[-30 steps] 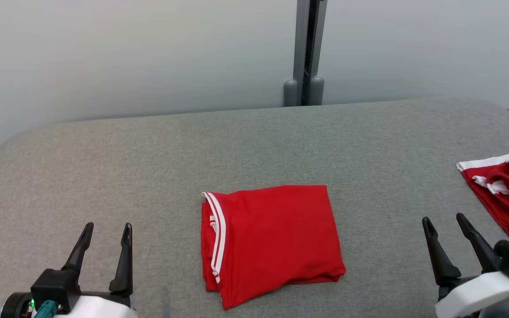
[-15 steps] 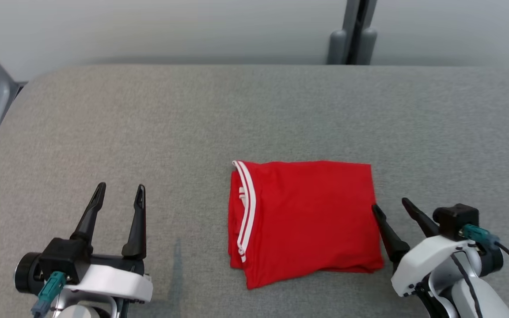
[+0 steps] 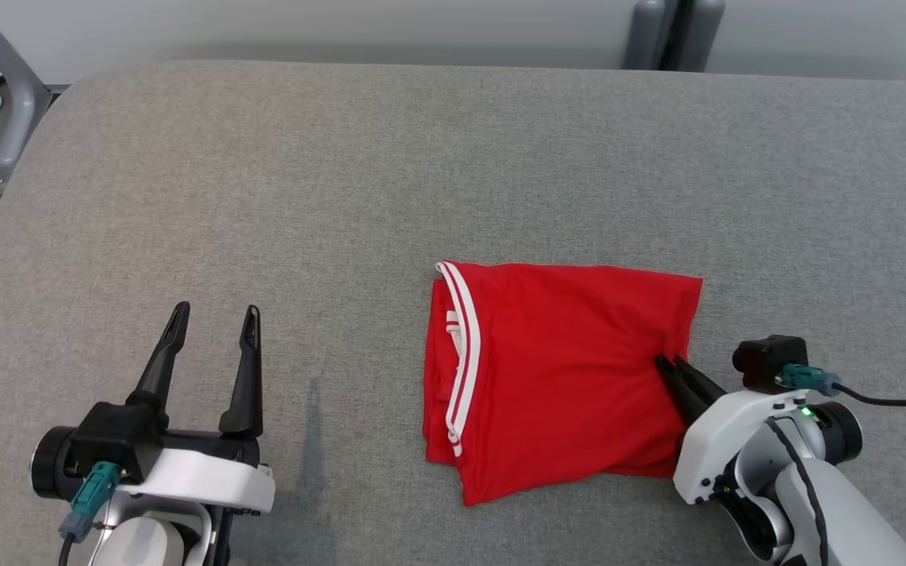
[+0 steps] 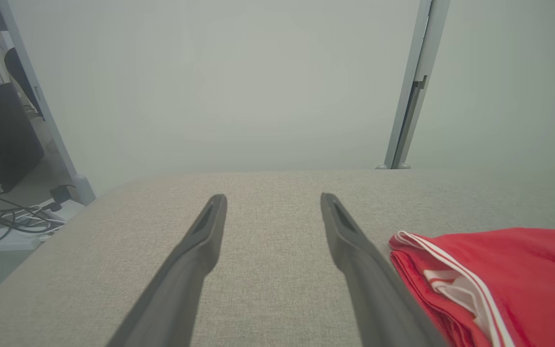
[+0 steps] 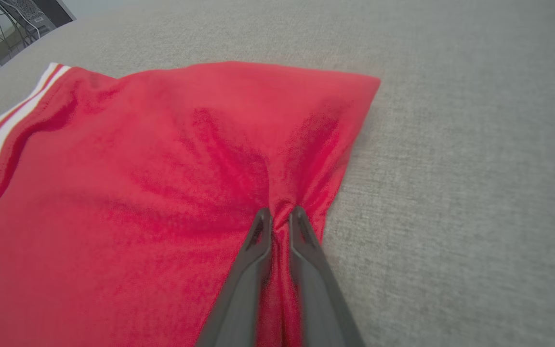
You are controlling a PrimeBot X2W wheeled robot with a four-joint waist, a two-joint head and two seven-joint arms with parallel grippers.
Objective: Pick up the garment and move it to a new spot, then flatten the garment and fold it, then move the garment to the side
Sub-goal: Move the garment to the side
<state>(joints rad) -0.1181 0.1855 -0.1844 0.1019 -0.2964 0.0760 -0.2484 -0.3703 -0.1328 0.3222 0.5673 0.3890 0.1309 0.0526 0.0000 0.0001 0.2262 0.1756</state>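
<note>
A folded red garment (image 3: 555, 369) with white stripes along its left edge lies on the grey padded table (image 3: 343, 196). My right gripper (image 3: 672, 365) is shut on the garment's right edge, and the cloth puckers around the pinch. In the right wrist view the right gripper (image 5: 280, 214) has a ridge of the red garment (image 5: 162, 168) squeezed between its two fingers. My left gripper (image 3: 213, 316) stands open to the left of the garment, apart from it, with nothing between its fingers. In the left wrist view the left gripper (image 4: 272, 200) hangs open over bare table, the garment (image 4: 499, 274) at the lower right.
The table's left edge curves off near a grey metal frame leg (image 3: 5, 86) with white cables on the floor. A grey post (image 3: 673, 31) stands behind the table's far edge. Wide bare grey surface lies beyond and to the left of the garment.
The camera has tilted down and turned. My right gripper has moved in to the garment's right edge and shut on it, puckering the cloth. The left gripper stays open.
</note>
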